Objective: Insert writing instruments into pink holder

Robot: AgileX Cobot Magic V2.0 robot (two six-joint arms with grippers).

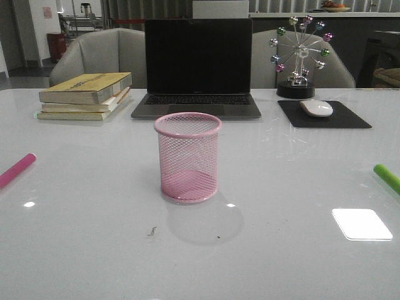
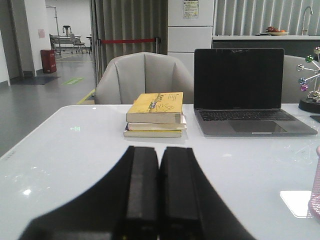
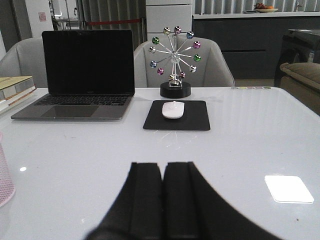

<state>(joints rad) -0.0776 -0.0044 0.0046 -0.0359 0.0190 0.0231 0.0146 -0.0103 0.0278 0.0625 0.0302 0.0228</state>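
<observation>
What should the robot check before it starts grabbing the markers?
1. Pink holder upright and empty: ok.
2. Pink marker lying on the table, left edge of the front view, partly cut off: ok.
3. Green marker lying at the right edge, partly cut off: ok.
4. Left fingers closed, holding nothing; they need opening first: not ok.
5. Right fingers closed, holding nothing: not ok.
6. Markers visible from the wrist cameras: not ok, neither shows one.

Glossy white table point(image 1: 94, 250) — pink holder point(image 1: 187, 157), pink marker point(image 1: 17, 170), green marker point(image 1: 387, 177), books point(image 1: 85, 95), laptop point(image 1: 197, 69), mousepad point(image 1: 325, 116), perhaps a kinetic toy point(image 1: 299, 56).
</observation>
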